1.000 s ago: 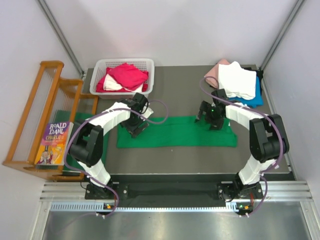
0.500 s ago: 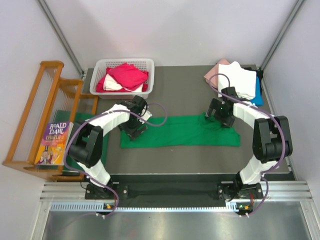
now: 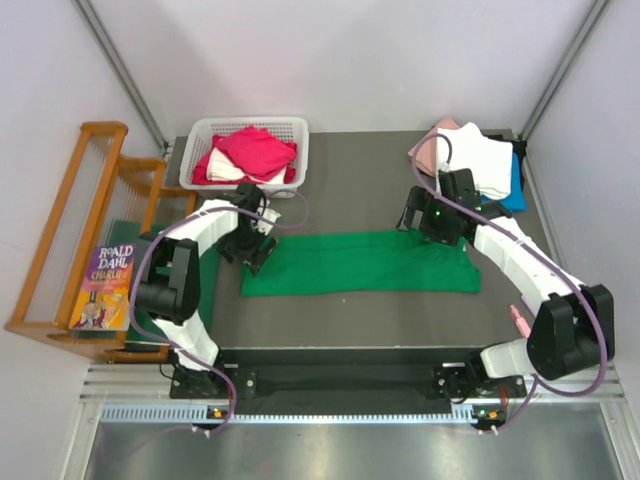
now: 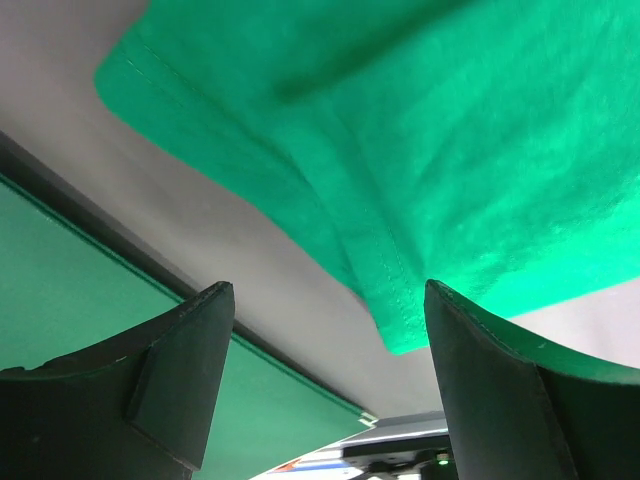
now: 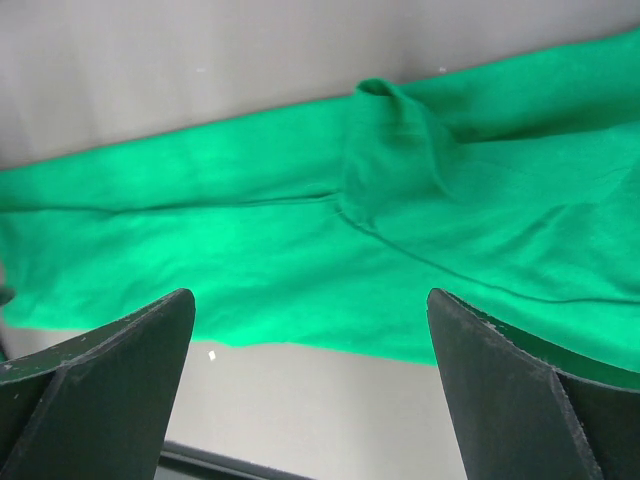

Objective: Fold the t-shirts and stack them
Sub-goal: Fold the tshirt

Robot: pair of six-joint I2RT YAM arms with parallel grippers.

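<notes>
Top view: the green t-shirt [image 3: 360, 262] lies flat on the surface [image 3: 360, 190] as a long band, its long axis running left to right. The left gripper [image 3: 250, 243] is at its left end and the right gripper [image 3: 432, 222] is over its far edge near the right end. Left wrist view: jaws wide apart and empty, with the shirt's corner just ahead. Right wrist view: jaws fully spread, nothing held, the cloth lying crosswise below.
</notes>
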